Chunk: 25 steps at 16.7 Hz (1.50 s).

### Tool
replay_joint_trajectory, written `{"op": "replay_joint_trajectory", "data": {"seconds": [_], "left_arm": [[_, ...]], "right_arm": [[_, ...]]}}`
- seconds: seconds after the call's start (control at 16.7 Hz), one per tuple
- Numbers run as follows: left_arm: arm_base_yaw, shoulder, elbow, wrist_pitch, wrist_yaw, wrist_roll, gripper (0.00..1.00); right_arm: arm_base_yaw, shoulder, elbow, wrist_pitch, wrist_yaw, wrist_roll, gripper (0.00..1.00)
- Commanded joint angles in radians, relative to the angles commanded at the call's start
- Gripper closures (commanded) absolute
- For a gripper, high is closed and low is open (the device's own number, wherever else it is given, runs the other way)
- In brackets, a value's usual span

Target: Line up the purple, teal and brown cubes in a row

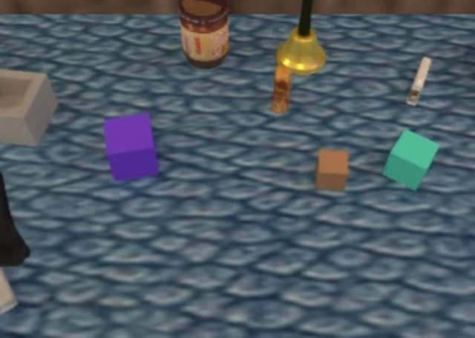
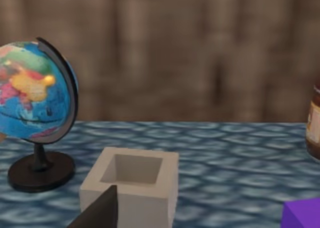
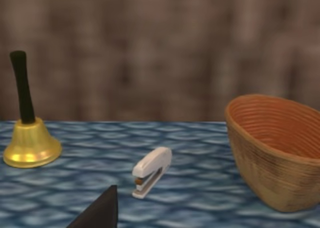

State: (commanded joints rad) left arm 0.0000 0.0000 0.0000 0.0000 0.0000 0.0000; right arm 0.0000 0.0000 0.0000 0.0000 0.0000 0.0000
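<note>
My left hand (image 1: pixel 9 241) waits at nine o'clock, its opening unclear; purple (image 1: pixel 130 145) sits left, brown (image 1: pixel 332 169) and teal (image 1: pixel 410 158) at three, so I'd grip purple squarely.

A brown jar (image 1: pixel 203 27) with a dark lid stands at 12 o'clock on the blue table (image 1: pixel 237 264). A gold bell (image 1: pixel 301 50) with a black handle stands at 1 o'clock. A small orange-brown thing (image 1: pixel 280 89) that I cannot name stands just in front of the bell. A white stapler (image 1: pixel 418 81) lies at 2 o'clock. A grey hollow box (image 1: pixel 24 106) sits at 9 o'clock. The left wrist view shows a globe (image 2: pixel 36 91) on a black stand near the box. The right wrist view shows a brown basket (image 3: pixel 277 148) near the stapler.
</note>
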Motion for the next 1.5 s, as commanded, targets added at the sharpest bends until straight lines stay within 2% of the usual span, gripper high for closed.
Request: {"op": "replay_joint_trajectory", "data": {"seconds": [0.3,0.54,0.78,1.26,1.5], "left_arm": [[0.000,0.000,0.000,0.000,0.000,0.000,0.00],[0.000,0.000,0.000,0.000,0.000,0.000,0.00],[0.000,0.000,0.000,0.000,0.000,0.000,0.00],[0.000,0.000,0.000,0.000,0.000,0.000,0.00],[0.000,0.000,0.000,0.000,0.000,0.000,0.00]], "right_arm": [[0.018,0.061,0.061,-0.041,-0.002,0.022,0.00],[0.074,0.292,0.287,-0.183,-0.002,0.092,0.00],[0.151,0.681,0.627,-0.398,0.001,0.189,0.00],[0.323,1.631,1.357,-0.887,0.005,0.403,0.00],[0.395,1.991,1.664,-1.081,0.005,0.494,0.00]]}}
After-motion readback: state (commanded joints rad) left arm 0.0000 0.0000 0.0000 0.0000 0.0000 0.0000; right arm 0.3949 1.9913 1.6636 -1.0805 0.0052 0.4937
